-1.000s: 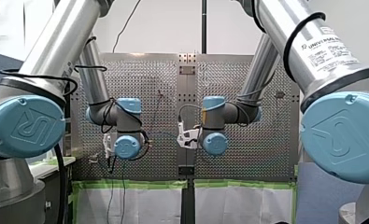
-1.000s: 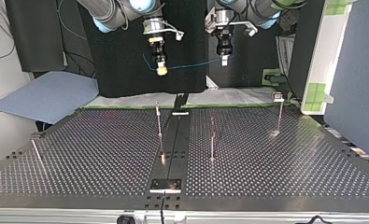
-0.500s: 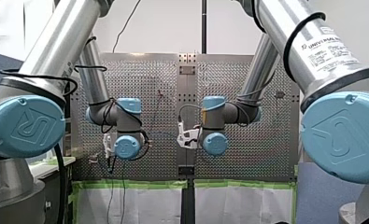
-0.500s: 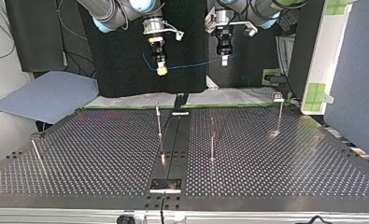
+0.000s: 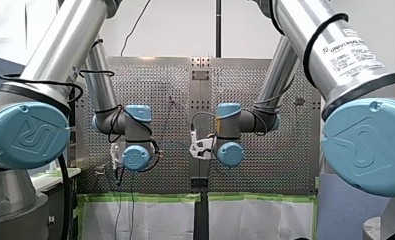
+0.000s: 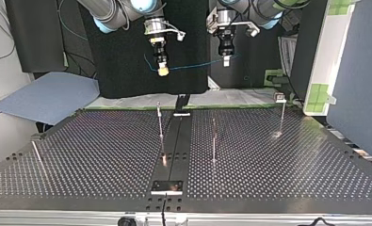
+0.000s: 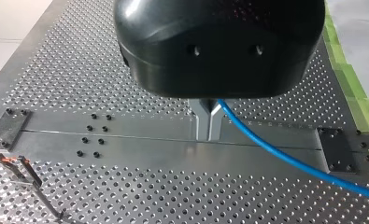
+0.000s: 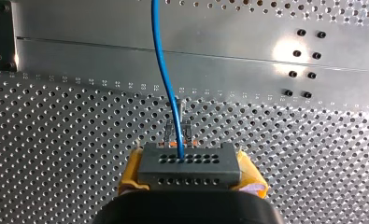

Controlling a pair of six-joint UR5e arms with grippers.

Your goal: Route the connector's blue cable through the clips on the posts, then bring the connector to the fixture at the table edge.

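L end effector (image 6: 226, 60) vert., pinching cable (image 6: 193, 65)

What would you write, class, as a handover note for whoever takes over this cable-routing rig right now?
Right gripper: shut on the connector.
Left gripper: shut on the blue cable.
Both hang high above the table; the cable spans between them, clear of the posts.
Done: pick-up only, nothing routed yet.
To do: all routing, then delivering the connector.
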